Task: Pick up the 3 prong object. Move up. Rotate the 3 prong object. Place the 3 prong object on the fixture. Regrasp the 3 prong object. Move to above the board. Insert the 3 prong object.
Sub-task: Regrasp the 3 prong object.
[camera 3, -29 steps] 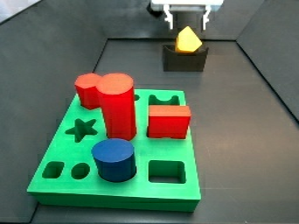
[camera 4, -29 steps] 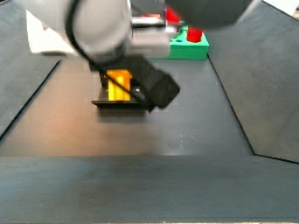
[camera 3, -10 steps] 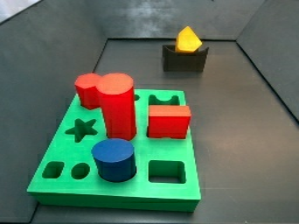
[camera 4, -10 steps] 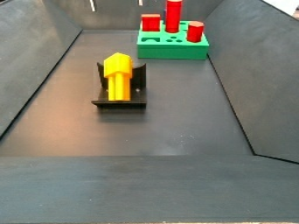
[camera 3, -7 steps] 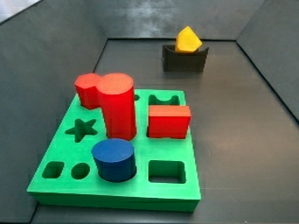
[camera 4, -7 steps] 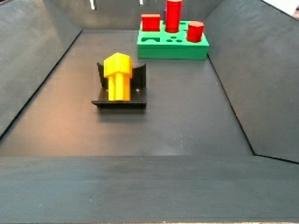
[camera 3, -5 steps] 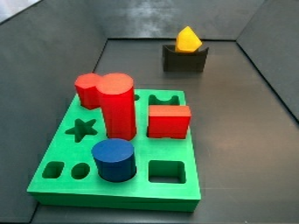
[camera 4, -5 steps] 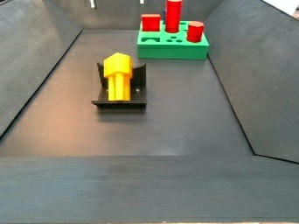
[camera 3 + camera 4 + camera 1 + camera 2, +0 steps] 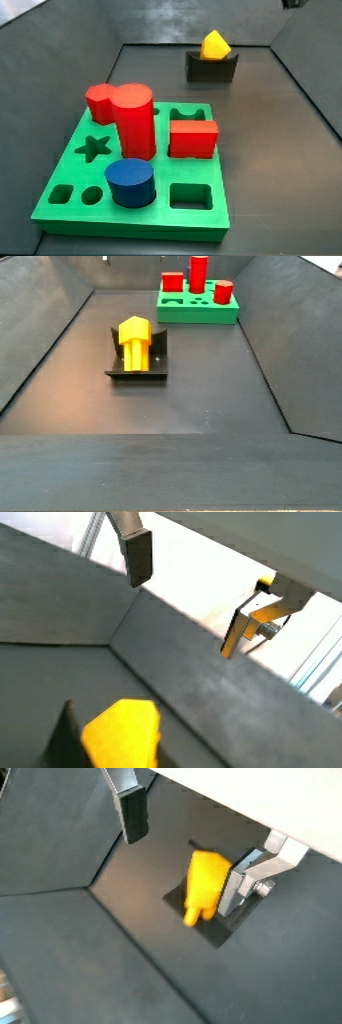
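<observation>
The yellow 3 prong object (image 9: 134, 341) lies on the dark fixture (image 9: 136, 371) with its prongs slanting down to its base. It also shows in a side view (image 9: 214, 43) on the fixture (image 9: 211, 67) at the back. In a wrist view the gripper (image 9: 185, 850) is open and empty, well above the 3 prong object (image 9: 203, 886) and the fixture (image 9: 218, 928). In a wrist view the gripper (image 9: 187, 592) holds nothing; the object (image 9: 120, 732) shows far below. The green board (image 9: 80, 185) lies apart from the fixture. The gripper is out of both side views.
On the board stand a tall red cylinder (image 9: 132, 120), a red hexagonal prism (image 9: 194, 138), a red block (image 9: 99, 100) and a blue cylinder (image 9: 130, 182). The board also shows far off (image 9: 198, 311). Sloped dark walls (image 9: 54, 326) enclose the floor.
Earlier the gripper stood at the fixture around the 3 prong object. It has let go and risen out of the side views. The object stays on the fixture.
</observation>
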Controlling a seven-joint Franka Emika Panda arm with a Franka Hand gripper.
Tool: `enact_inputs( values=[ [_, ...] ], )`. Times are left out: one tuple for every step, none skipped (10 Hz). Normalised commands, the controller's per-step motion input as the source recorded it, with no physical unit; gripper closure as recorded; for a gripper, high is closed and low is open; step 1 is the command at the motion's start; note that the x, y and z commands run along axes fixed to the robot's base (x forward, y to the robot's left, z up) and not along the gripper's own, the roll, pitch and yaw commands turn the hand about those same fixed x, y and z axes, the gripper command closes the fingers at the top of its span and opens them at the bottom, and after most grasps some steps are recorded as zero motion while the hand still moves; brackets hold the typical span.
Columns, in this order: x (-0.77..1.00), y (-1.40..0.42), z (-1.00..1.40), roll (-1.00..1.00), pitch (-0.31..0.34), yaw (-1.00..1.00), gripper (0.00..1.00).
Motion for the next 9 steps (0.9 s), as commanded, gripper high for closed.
enact_inputs(
  values=[
    [0.09,-0.04,-0.01,0.56,0.158,0.16,0.0],
    [0.1,-0.04,-0.01,0.43,0.143,0.17,0.0],
    [0.08,-0.03,0.0,0.26,0.105,0.18,0.0],
    [0.03,0.08,-1.0,0.22,-0.018,0.22,0.0],
    [0.03,0.07,-1.0,0.21,-0.045,0.21,0.0],
    [0.04,0.07,-1.0,0.19,-0.068,0.19,0.0],
    [0.06,0.06,-1.0,0.12,-0.112,0.12,0.0],
    [0.07,0.06,-1.0,0.1,-0.128,0.1,0.0],
    [0.08,0.05,-1.0,0.08,-0.136,0.05,0.0]
  ],
)
